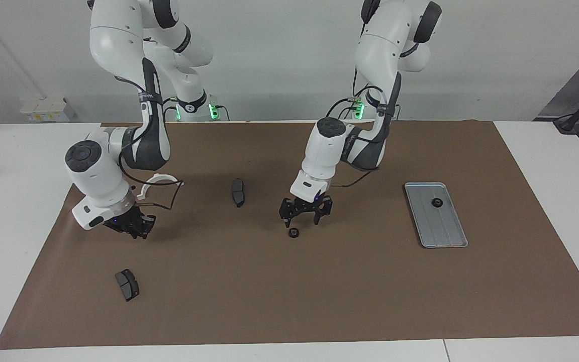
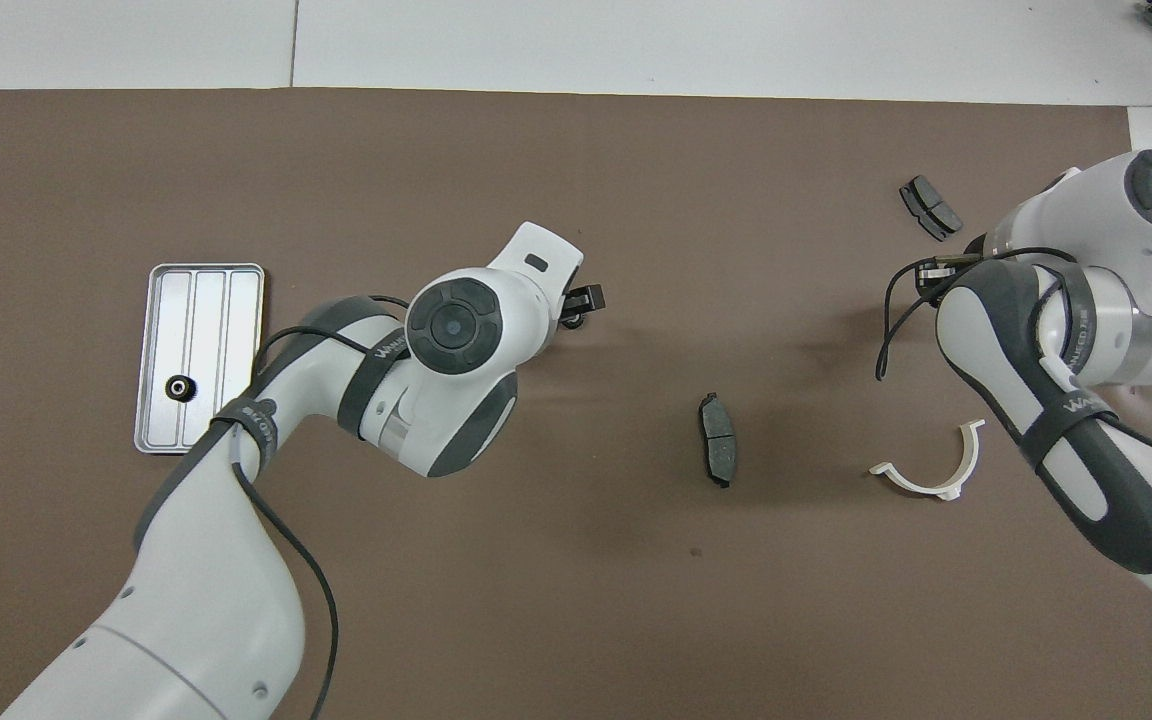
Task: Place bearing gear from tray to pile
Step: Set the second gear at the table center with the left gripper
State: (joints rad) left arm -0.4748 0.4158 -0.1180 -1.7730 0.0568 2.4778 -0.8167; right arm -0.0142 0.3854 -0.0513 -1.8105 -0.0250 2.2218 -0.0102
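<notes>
The silver tray (image 1: 443, 229) lies toward the left arm's end of the table with one black bearing gear (image 1: 437, 202) on it. Both also show in the overhead view: the tray (image 2: 198, 300) and the gear (image 2: 179, 388). A single black gear (image 1: 293, 233) lies on the brown mat near the middle; I see no group of gears. My left gripper (image 1: 301, 223) hangs open and empty just above the mat beside that gear. In the overhead view the hand shows plainly and the gear is partly hidden under its fingertips. My right gripper (image 1: 136, 229) waits low over the mat.
One dark brake pad (image 1: 238, 192) lies between the arms. Another brake pad (image 1: 127, 284) lies farther from the robots than the right gripper. A white half-ring (image 1: 158, 181) lies by the right arm. The brown mat (image 1: 319, 301) covers the table.
</notes>
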